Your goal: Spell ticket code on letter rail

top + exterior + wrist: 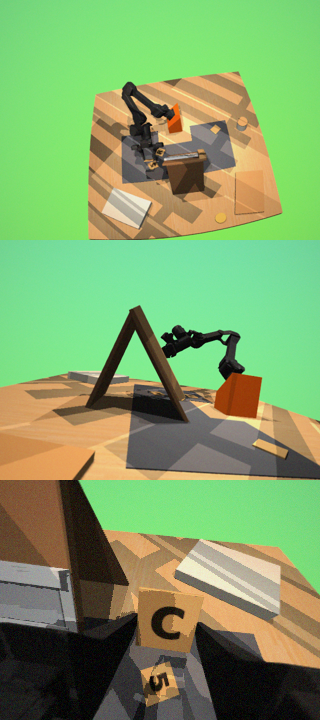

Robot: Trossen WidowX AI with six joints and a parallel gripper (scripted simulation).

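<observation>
My gripper (149, 159) (166, 621) is shut on the C tile (148, 160) (169, 621), whose letter looks upright in the wrist view. It holds the tile above the mat, beside the rail's left end and apart from it. The pale rail (180, 156) (32, 600) runs along the brown A-frame board (184, 175) (155, 353) (32, 522); no letter shows in it. The 5 tile (152, 165) (159, 682) and the R tile (160, 151) lie on the mat below. Another tile (215, 129) (270, 448) lies at the far right, no letter readable. The ticket's code cannot be read.
An orange wedge block (175, 124) (244, 395) stands by the arm's base. A grey-white slab (126, 208) (87, 376) (230, 577) lies at the front left. A round can (242, 124), a yellow disc (220, 217) and a flat orange-brown panel (249, 192) (46, 459) are also on the counter.
</observation>
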